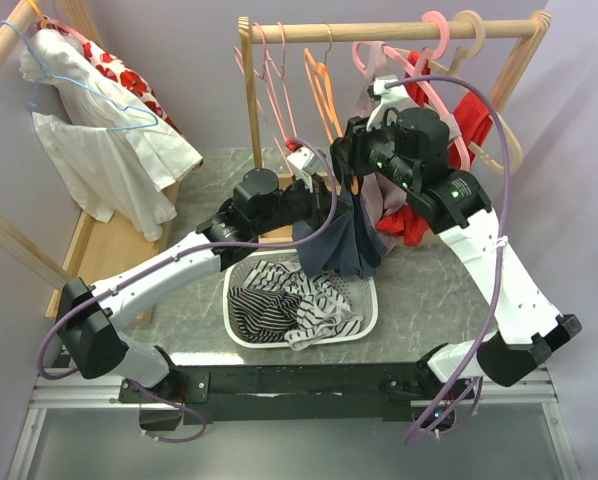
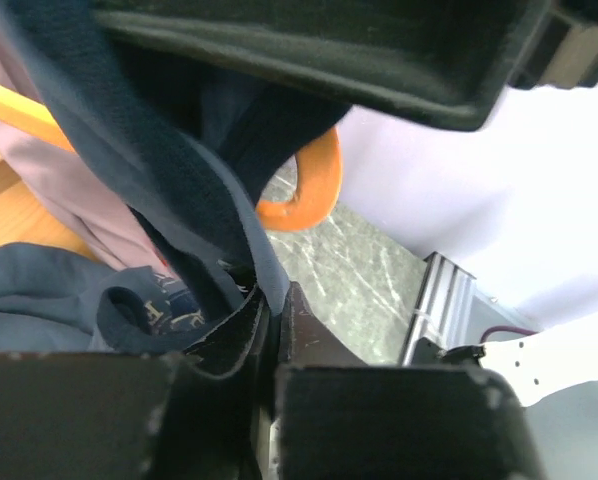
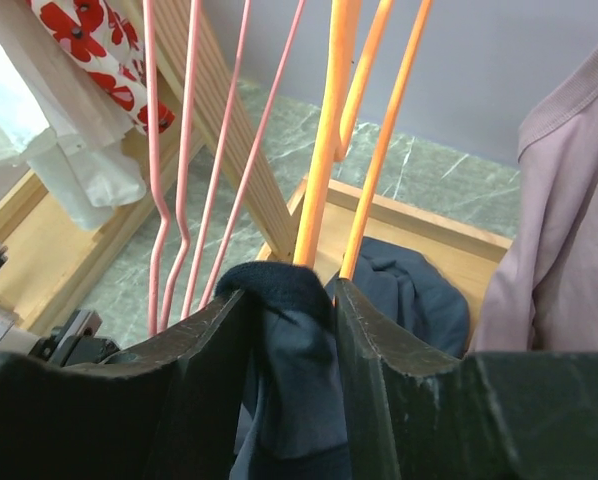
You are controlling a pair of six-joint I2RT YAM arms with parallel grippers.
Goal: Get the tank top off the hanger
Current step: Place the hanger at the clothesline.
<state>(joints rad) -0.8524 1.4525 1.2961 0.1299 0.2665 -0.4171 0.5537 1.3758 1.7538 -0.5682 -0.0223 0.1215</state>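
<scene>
Left hand (image 2: 276, 308) pinching navy tank top (image 2: 159, 170) strap, right hand (image 3: 294, 300) parted around its fold, striped clothes (image 1: 279, 305) in white basket (image 1: 359, 292)

White-shelled arms (image 1: 164, 270), black joints (image 1: 94, 345) and hands (image 3: 294, 380), looping purple cables (image 1: 497, 290).

The left gripper (image 2: 272, 305) is pinching a navy strap of the tank top (image 2: 169, 190) between its dark fingers (image 2: 309, 348), which are standing almost together. The strap is running up and to the left from the jaws, crossing in front of the orange hanger (image 2: 304, 205), whose rounded end is showing just above them. More navy cloth is lying bunched at lower left, beside a pink garment (image 2: 69, 190). A black casing (image 2: 379, 50) is filling the top, and the grey marbled table (image 2: 364, 285) is showing beyond.
</scene>
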